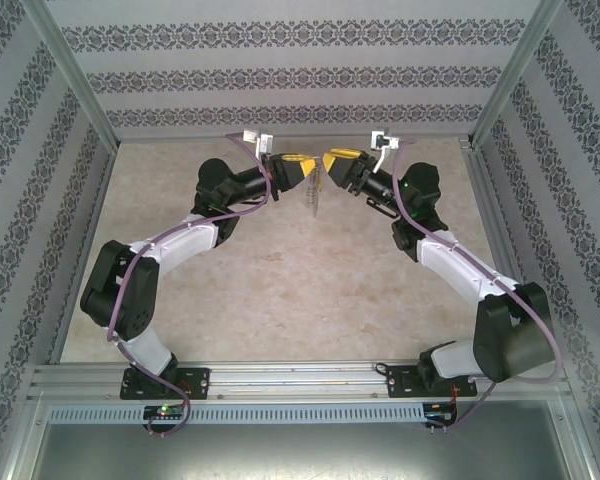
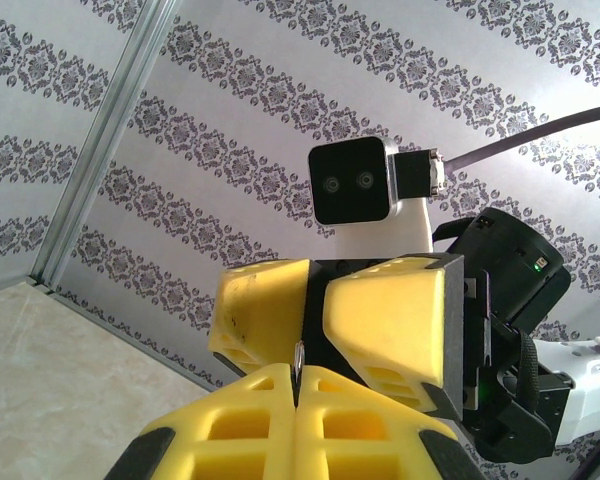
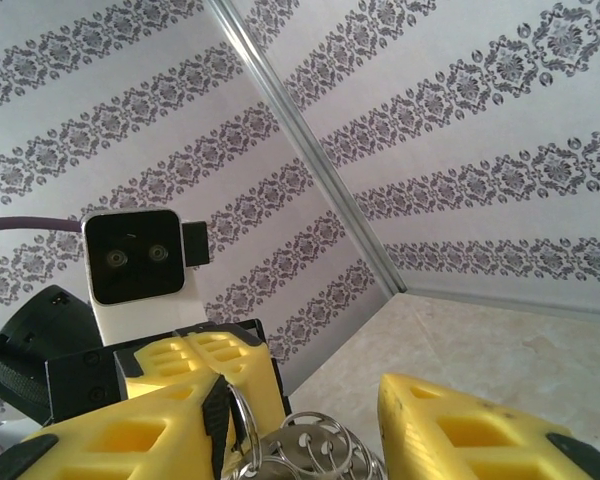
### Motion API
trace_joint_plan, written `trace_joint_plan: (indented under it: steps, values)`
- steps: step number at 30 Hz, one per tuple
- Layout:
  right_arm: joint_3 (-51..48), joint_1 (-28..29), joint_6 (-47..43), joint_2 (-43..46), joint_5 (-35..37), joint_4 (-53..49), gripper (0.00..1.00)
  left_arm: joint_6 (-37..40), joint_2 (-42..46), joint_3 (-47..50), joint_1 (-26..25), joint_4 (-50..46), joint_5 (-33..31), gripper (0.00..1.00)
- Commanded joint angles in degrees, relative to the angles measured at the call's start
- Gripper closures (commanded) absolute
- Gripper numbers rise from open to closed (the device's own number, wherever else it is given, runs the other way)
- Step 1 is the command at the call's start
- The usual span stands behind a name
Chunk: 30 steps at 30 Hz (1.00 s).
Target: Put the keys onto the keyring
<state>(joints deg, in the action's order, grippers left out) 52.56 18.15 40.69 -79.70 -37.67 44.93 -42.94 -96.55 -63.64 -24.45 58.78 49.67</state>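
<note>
At the upper centre of the overhead view, the two arms meet above the table (image 1: 310,290). The left gripper (image 2: 295,390) is pressed together, pinching at its very tips a thin metal ring, judged to be the keyring's loop. At the bottom of the right wrist view, the keyring (image 3: 305,450) and its chain sit between the spread fingers of the right gripper (image 3: 305,405); whether the pads clamp it cannot be told. Doing this step well likely means steadying the loop, aligning the key with its opening and advancing slowly, since so shallow a pinch could let the loop twist or drop.
</note>
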Motion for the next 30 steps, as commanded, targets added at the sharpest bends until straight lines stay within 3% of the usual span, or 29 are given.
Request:
trace_joint_plan:
  steps: [1, 14, 30]
  values:
    - [1.97, 0.83, 0.88, -0.75, -2.12, 3.56, 0.56, 0.48, 0.09, -0.83, -0.79, 2.94, 0.40, 1.00]
    - [0.82, 1.38, 0.80, -1.06, -3.15, 3.85, 0.61, 0.53, -0.04, -1.14, -0.88, 2.84, 0.35, 1.00]
    - [1.06, 1.89, 0.60, -1.77, -5.67, 4.12, 0.79, 0.51, 0.05, -0.99, -0.95, 2.91, 0.37, 1.00]
